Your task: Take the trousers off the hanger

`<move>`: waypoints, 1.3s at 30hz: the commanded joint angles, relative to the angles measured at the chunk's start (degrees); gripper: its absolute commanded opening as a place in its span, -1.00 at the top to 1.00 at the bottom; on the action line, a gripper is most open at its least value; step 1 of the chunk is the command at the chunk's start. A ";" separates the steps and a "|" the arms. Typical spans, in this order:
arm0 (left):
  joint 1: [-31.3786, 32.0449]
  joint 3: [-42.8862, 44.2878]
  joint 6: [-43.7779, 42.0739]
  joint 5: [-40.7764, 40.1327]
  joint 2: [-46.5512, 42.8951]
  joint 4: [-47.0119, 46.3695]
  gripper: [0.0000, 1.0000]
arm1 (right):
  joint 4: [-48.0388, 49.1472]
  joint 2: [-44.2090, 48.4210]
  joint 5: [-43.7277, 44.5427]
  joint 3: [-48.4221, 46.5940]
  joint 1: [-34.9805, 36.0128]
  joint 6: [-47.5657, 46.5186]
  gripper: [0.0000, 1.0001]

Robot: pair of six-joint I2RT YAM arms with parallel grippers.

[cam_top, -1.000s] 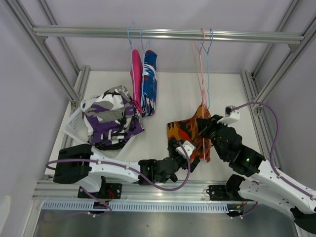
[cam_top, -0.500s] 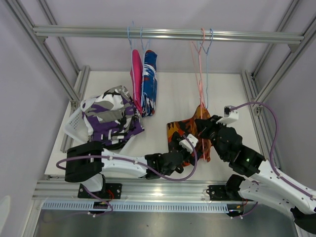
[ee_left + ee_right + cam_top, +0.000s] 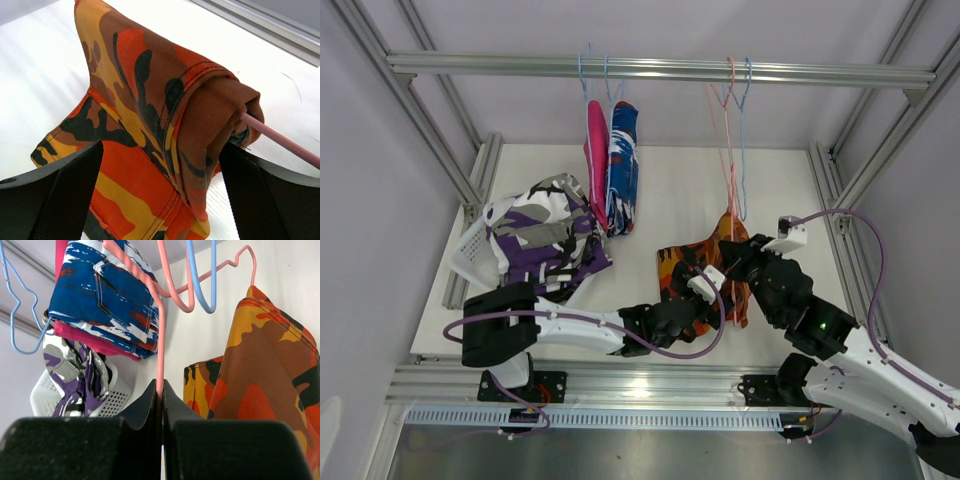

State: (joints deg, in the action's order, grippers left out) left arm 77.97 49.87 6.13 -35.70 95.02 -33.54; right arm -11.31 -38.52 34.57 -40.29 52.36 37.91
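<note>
Orange trousers (image 3: 150,125) between wide-open left fingers (image 3: 55,200)

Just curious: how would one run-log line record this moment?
left pincer open around orange camouflage trousers | right pincer shut on pink hanger

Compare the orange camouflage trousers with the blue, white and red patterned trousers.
The orange trousers wear camouflage blotches; the blue trousers carry white and red streaks. The orange trousers hang low by the table; the blue trousers hang high under the rail. The left gripper's open fingers flank the orange trousers, the right gripper is shut on their pink hanger; nothing touches the blue trousers. Both are folded over hangers.
</note>
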 commanded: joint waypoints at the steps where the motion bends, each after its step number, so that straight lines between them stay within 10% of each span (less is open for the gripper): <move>1: -1.69 3.84 -0.41 0.20 0.69 -5.30 -0.99 | 4.10 0.82 -0.82 0.30 0.46 -0.29 1.00; 13: -2.04 2.61 -2.53 -1.82 1.66 -13.12 -0.23 | 2.17 0.03 -2.66 0.65 0.20 4.27 1.00; 27: -2.21 2.51 -5.07 -3.58 1.92 -20.87 -0.01 | 3.05 -0.85 -7.67 2.50 -1.99 8.05 1.00; 39: -2.65 2.61 -6.48 -3.67 0.87 -19.28 0.98 | 2.35 0.29 -8.73 3.64 -2.52 8.49 1.00</move>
State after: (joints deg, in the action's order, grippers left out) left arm 76.95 49.32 -0.12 -38.33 98.30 -45.80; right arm -8.12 -38.41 29.43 -38.22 49.23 46.98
